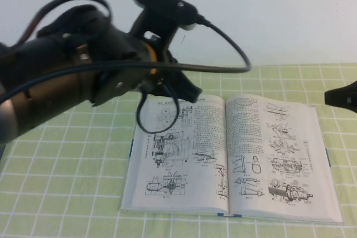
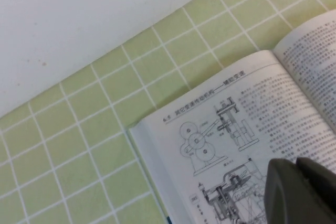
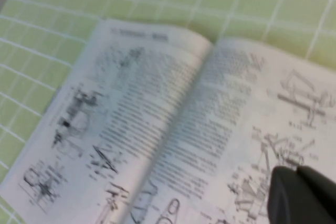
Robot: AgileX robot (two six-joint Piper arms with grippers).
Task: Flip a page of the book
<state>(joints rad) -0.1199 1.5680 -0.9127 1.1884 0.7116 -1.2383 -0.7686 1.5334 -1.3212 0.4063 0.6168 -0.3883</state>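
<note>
- Left arm (image 1: 67,65): thick black-and-dark-brown casing with glossy highlights, an orange ring near the wrist, small metal screws on the shell.
- Wrist camera (image 1: 164,4): black oblong housing with rounded pale ends, mounted above the left arm.
- Cables (image 1: 223,54): black, looping from the camera and along the arm.
- Left hand (image 2: 302,192): dark grey-green matte fingers.
- Right hand (image 1: 343,94): black tapered tip at the desk's right edge.

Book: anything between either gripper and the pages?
Nothing visible. The book lies open and flat; the left gripper hangs over its far left corner, the right gripper off its far right side.
</note>
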